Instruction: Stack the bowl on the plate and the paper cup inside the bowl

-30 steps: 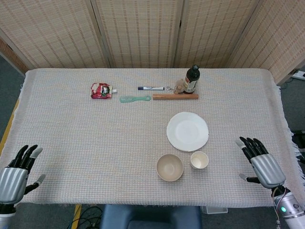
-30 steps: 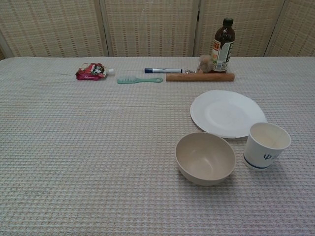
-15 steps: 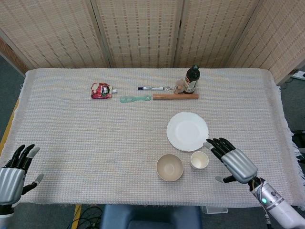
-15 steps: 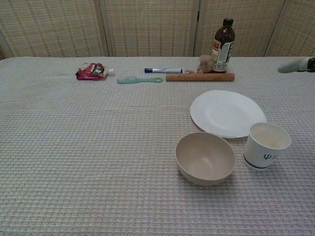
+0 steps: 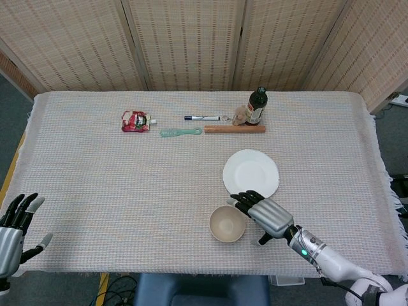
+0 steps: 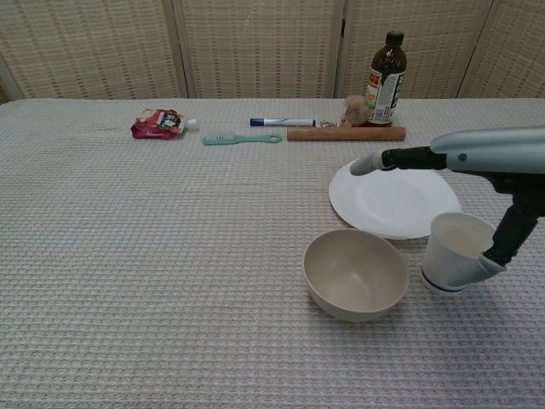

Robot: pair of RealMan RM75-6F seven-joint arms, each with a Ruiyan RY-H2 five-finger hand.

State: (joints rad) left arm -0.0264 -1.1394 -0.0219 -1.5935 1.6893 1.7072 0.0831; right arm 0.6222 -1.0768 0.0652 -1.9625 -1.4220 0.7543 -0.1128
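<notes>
Since a second ago the right hand [image 5: 264, 213] has swept in from the table's right edge and now hovers over the paper cup [image 6: 457, 252], its fingers spread and reaching toward the bowl [image 5: 227, 224]; in the chest view the thumb hangs down against the cup's right side, and whether it presses there cannot be told, so the hand looks released rather than grasping. The left hand [image 5: 14, 226] remains at the near left corner, spread and holding nothing. The white plate [image 5: 251, 175] lies at about three o'clock from the table's centre, the bowl just off its seven-o'clock edge, the cup just beside the bowl at three o'clock. The bowl probably goes first, so the hand would do well to clear the cup, take the bowl by its rim and lift it straight before carrying it toward twelve o'clock onto the plate. The woven tablecloth [image 5: 115, 185] looks grippy; woven folding screens [image 5: 185, 38] stand behind.
</notes>
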